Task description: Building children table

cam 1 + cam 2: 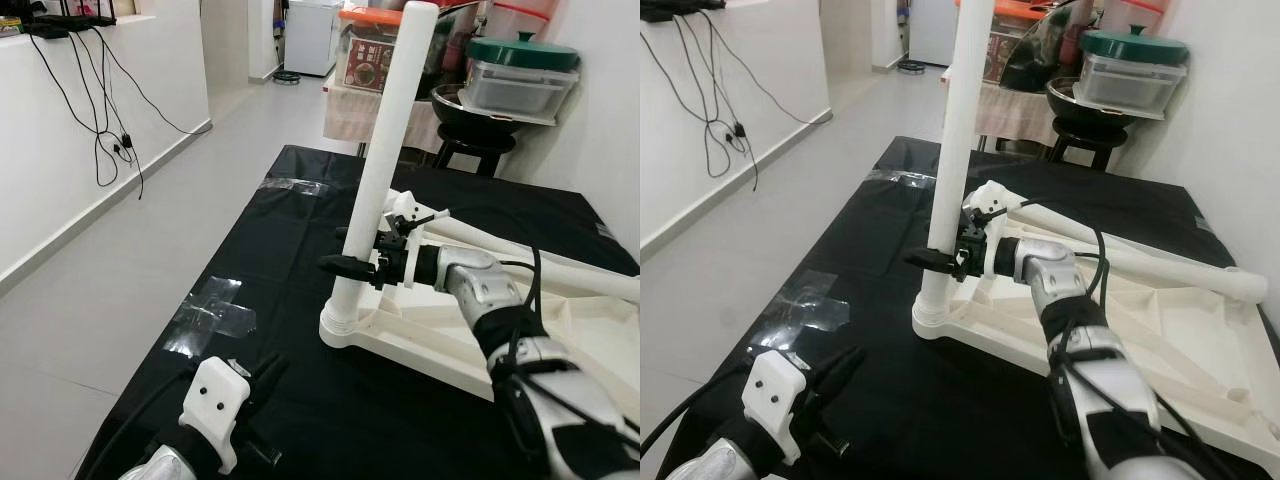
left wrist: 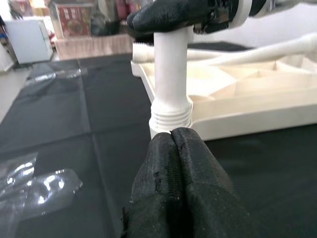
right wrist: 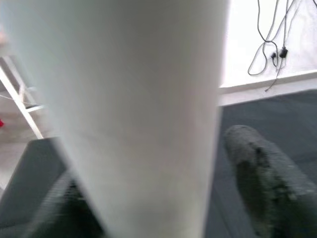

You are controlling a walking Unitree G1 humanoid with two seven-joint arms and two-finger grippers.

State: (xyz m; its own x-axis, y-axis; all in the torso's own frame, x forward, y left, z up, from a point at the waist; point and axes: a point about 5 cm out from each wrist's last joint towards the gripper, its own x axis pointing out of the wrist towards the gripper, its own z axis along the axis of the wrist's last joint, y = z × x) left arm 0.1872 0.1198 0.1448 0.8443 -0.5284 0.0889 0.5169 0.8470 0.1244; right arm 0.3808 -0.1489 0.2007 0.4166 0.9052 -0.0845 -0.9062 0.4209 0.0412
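While the overturned white tabletop [image 1: 560, 340] lies on a table covered in black cloth, the robot's right hand [image 1: 350, 266] grips an upright table leg [image 1: 385, 160] low on its shaft, one black finger on either side, as the right wrist view shows. The leg stands in the near corner socket [image 1: 345, 325], its threaded collar visible just above the base. A second leg [image 1: 1160, 262] already reaches across the far side of the panel. The left hand [image 2: 183, 183], fingers pressed together and empty, hovers above the cloth toward its left side. Seating this leg well likely means keeping it plumb over the socket and turning steadily, so the threads bite squarely rather than cross and jam.
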